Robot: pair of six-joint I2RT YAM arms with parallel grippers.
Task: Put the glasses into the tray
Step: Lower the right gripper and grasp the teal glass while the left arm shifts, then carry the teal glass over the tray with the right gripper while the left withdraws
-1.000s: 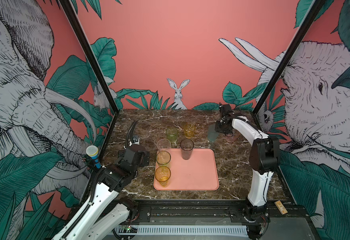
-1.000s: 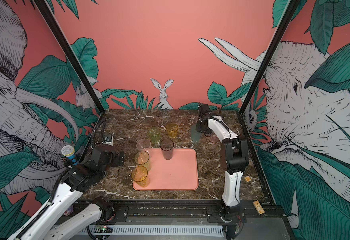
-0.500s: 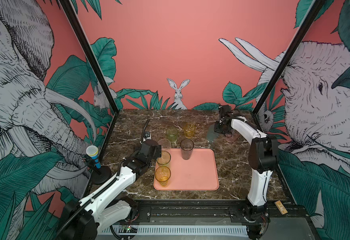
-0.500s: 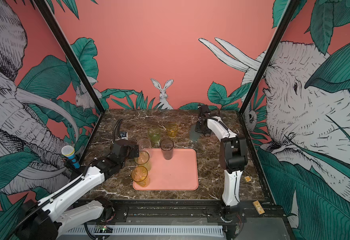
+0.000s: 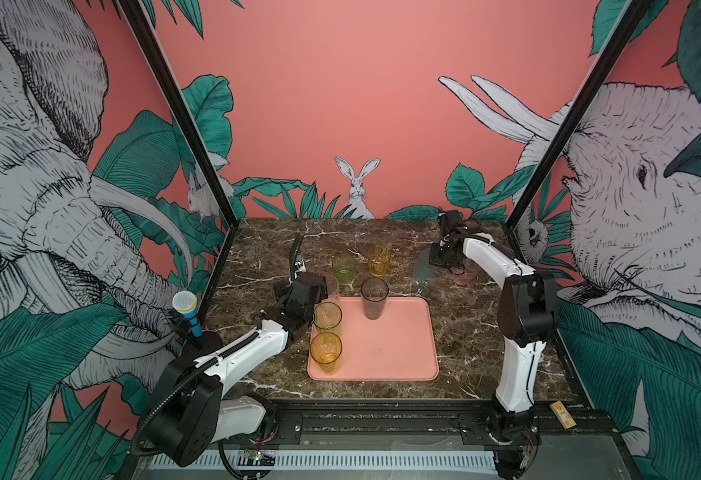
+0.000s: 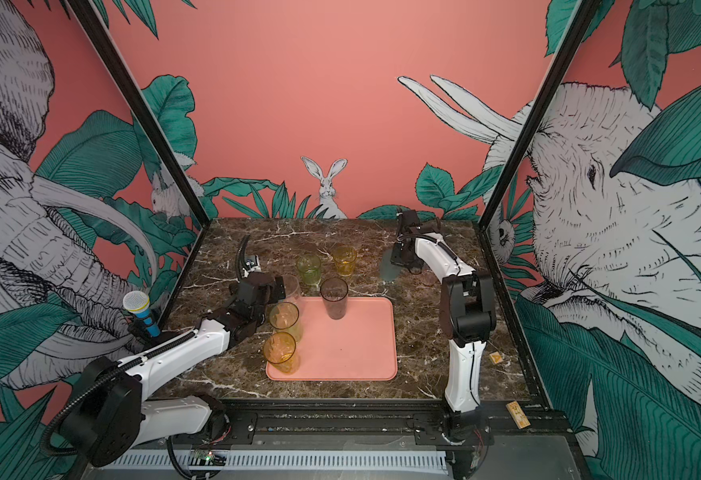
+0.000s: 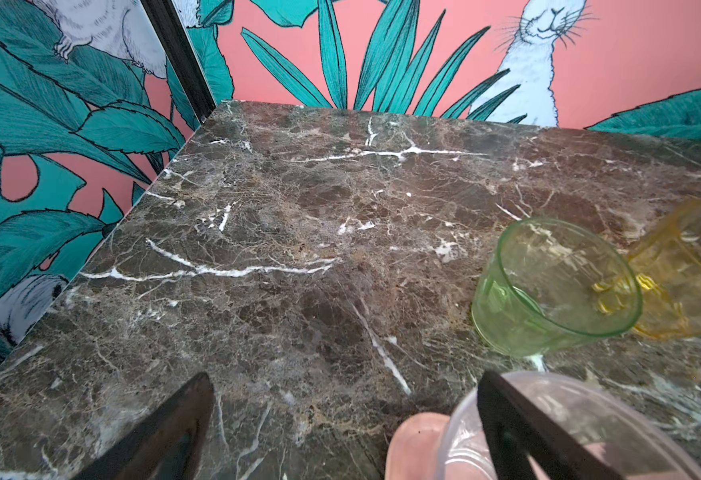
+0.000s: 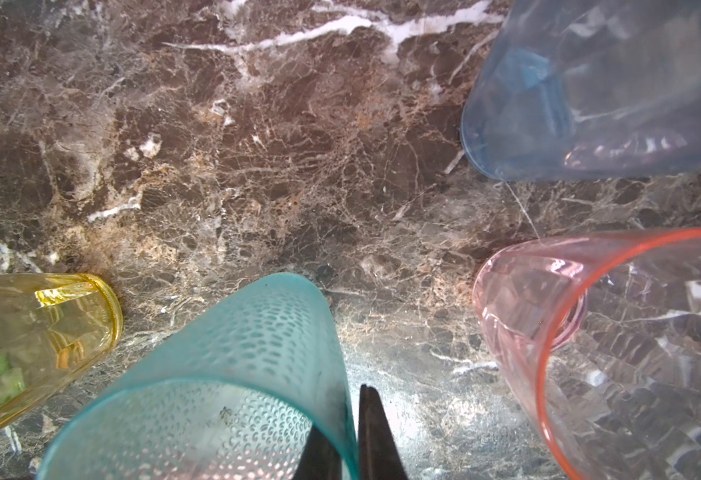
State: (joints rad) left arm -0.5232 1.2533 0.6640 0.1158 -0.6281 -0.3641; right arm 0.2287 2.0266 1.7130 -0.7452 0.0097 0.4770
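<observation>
Top views: the salmon-pink tray (image 5: 398, 345), flat and low-rimmed, lies mid-bench (image 5: 465, 332). It carries four upright glasses. A tall smoky grey tumbler (image 5: 374, 297) stands at its far edge, with a pale amber tumbler (image 5: 328, 318) and a deeper amber tumbler (image 5: 325, 351) down its left side. A clear tumbler (image 5: 333, 286) stands at the far left corner, just beside my left pincer (image 5: 319, 289). Beyond the tray stand a green tumbler (image 5: 343, 268) and a short amber tumbler (image 5: 379, 259). To the right are a teal tumbler (image 5: 424, 269), under my right pincer (image 5: 440, 259), and a pink tumbler (image 5: 463, 274), half hidden by my right arm. A toy microphone (image 5: 185, 309) stands off the bench's left edge.

Left wrist: my left pincer (image 7: 342, 376) gapes wide, holding nothing. One finger crosses the clear tumbler's rim.

Right wrist: my right pincer (image 8: 348, 415) nips the teal tumbler's dimpled wall. A lavender-blue tumbler (image 8: 589, 91) stands near. Nine tumblers, one tray.
</observation>
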